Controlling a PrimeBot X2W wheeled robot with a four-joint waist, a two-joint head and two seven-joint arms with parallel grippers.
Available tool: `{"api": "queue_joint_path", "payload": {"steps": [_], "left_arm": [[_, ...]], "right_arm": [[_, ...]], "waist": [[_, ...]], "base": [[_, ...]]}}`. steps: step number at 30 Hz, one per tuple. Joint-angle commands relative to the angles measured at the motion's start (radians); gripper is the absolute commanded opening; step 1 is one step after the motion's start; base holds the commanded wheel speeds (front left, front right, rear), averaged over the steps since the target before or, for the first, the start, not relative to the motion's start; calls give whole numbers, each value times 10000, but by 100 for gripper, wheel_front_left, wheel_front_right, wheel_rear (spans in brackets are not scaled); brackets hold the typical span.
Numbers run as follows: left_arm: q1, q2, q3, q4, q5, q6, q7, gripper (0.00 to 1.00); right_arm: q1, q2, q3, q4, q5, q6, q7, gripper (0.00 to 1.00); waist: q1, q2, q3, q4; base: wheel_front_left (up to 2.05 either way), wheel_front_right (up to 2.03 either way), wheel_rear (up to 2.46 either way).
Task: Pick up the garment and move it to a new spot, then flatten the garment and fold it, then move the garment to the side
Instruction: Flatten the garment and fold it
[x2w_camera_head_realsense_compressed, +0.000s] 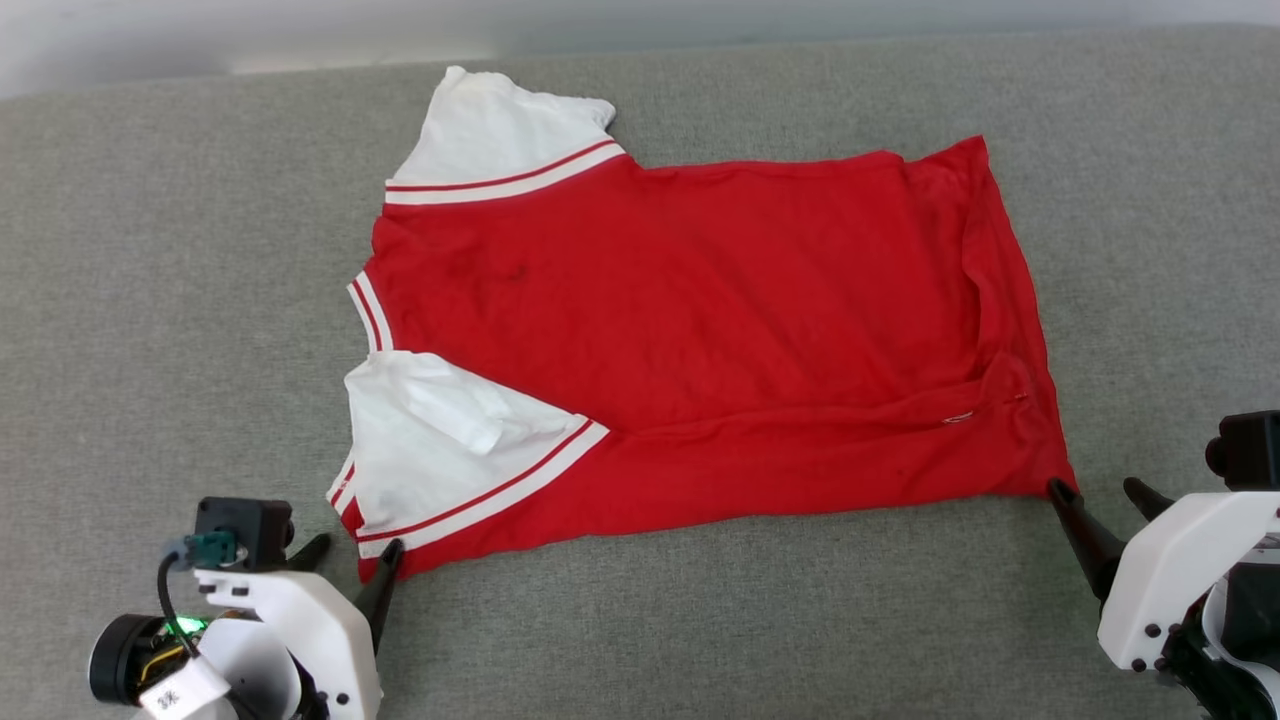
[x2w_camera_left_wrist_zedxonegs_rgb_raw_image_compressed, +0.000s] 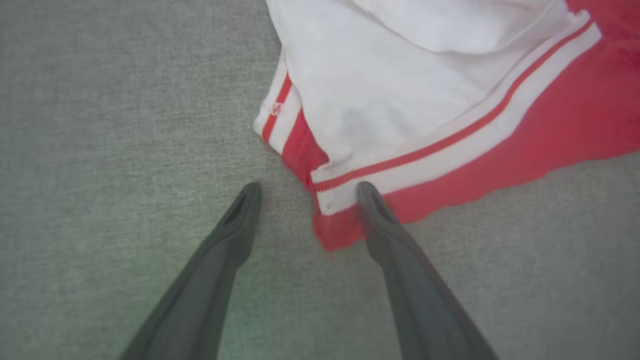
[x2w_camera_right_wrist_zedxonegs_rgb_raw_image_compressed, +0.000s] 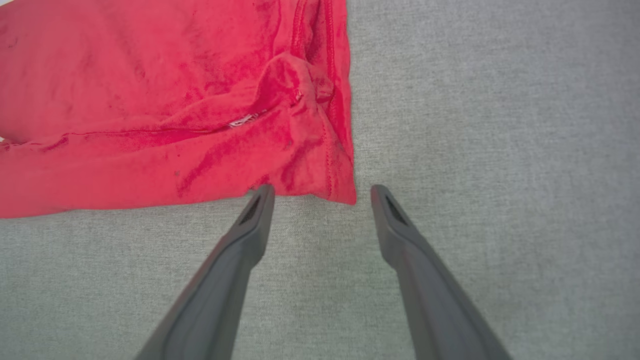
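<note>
I find the red, white-sleeved jersey T-shirt (x2w_camera_head_realsense_compressed: 700, 320) flat on the grey fabric counter (x2w_camera_head_realsense_compressed: 150, 300). The left tool (x2w_camera_head_realsense_compressed: 358, 545) and right tool (x2w_camera_head_realsense_compressed: 1093, 487), both spread, sit at its near corners.

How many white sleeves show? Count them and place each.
2. The far sleeve lies at the shirt's far left corner; the near sleeve lies by the left gripper.

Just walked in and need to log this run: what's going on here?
A two-armed robot is working on a red T-shirt with white sleeves, spread fairly flat on a grey fabric surface. Its left gripper sits open at the near sleeve corner, its right gripper open at the near hem corner. Neither is gripping cloth.
</note>
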Motion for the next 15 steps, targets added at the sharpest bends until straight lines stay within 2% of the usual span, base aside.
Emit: {"api": "queue_joint_path", "payload": {"steps": [1, 5, 6, 7, 8, 10, 15], "left_arm": [[-118, -82, -59, 208, -76, -72, 66, 100], [-31, -282, -460, 1008, -252, -322, 490, 100], [37, -339, -602, 1205, -345, -425, 667, 85], [77, -393, -728, 1346, -420, -546, 786, 35], [81, -491, -797, 1426, -476, -652, 821, 0], [38, -639, -839, 1497, -539, -830, 619, 0], [-267, -693, -509, 1039, -309, -906, -207, 0]], "right_arm": [[-122, 55, -1, -41, -10, -4, -84, 100], [-171, 75, 53, -32, -65, -4, -180, 100], [-171, 78, 75, -15, -83, -4, -202, 100], [-185, 76, 98, -2, -108, -4, -216, 100], [-226, 74, 122, 8, -138, -4, -220, 100], [-295, -60, 177, 7, -210, -4, -235, 100], [-376, -378, 209, 103, -434, -4, -169, 100]], "waist": [[1, 0, 132, -45], [1, 0, 311, -71], [1, 0, 334, -73], [1, 0, 356, -67], [1, 0, 366, -54], [1, 0, 306, -2], [1, 0, -14, 212]], "base": [[0, 0, 0], [0, 0, 0], [0, 0, 0], [0, 0, 0], [0, 0, 0], [0, 0, 0], [0, 0, 0]]}}
